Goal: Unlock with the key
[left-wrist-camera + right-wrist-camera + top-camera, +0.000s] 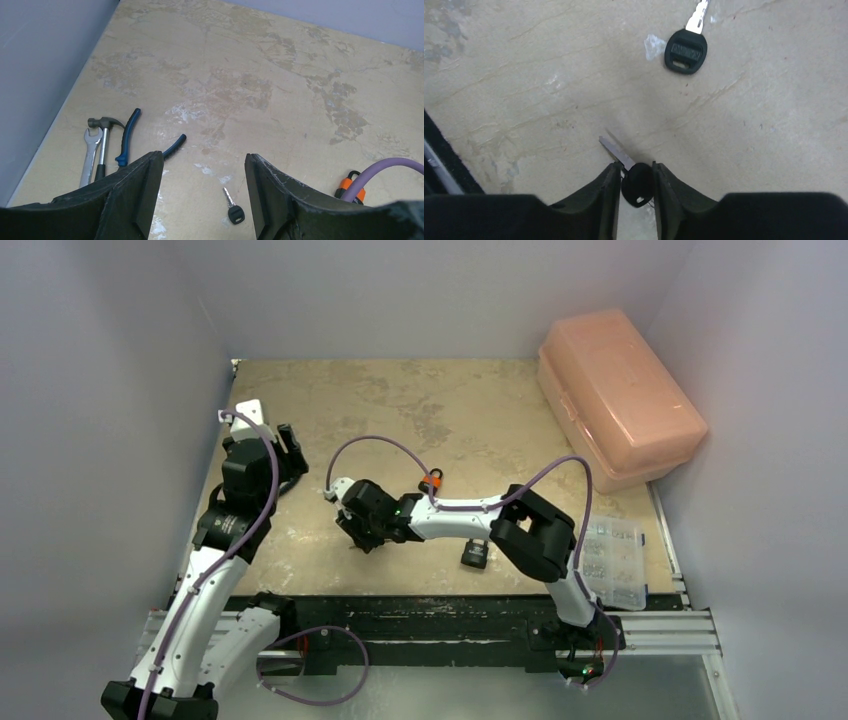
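The right fingers (pixel 596 202) pinch the key (pixel 638 182) by its head, blade toward eleven o'clock; from above, the orange padlock (pixel 432 480) lies at their two o'clock. The left fingers (pixel 135 190) gape wide.

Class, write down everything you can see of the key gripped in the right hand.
The key has a black, plastic-looking head and a flat silver blade. The right hand pinches the head between its two fingers; the blade sticks out forward and left over the beige table. A second key lies apart, farther off.
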You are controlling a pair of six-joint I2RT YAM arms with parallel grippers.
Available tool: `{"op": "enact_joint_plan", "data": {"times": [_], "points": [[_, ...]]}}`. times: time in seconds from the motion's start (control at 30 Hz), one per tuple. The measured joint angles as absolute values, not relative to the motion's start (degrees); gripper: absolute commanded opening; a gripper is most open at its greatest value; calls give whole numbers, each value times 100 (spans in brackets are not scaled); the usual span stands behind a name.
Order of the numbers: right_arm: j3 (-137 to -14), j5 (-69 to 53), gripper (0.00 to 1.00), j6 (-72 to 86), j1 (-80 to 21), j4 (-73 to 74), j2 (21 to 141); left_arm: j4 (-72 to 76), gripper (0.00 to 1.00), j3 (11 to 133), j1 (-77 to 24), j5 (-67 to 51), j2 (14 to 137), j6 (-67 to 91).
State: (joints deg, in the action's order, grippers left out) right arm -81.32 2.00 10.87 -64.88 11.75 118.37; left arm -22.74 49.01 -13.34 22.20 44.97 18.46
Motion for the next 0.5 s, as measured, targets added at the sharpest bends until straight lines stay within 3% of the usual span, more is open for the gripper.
{"op": "enact_joint_plan", "data": {"times": [0.1,0.17,0.5], "points": [[-8195,246,7,1094,-6493,1057,11920,-2274,65,4901,-1315,2185,4515,1844],[-8197,316,1,1098,-6497,921,11917,-2274,65,4901,-1315,2167,4515,1846],[-7909,508,0,1151,-6499,637,11756,-2274,65,4901,-1271,2115,4517,1846]]}}
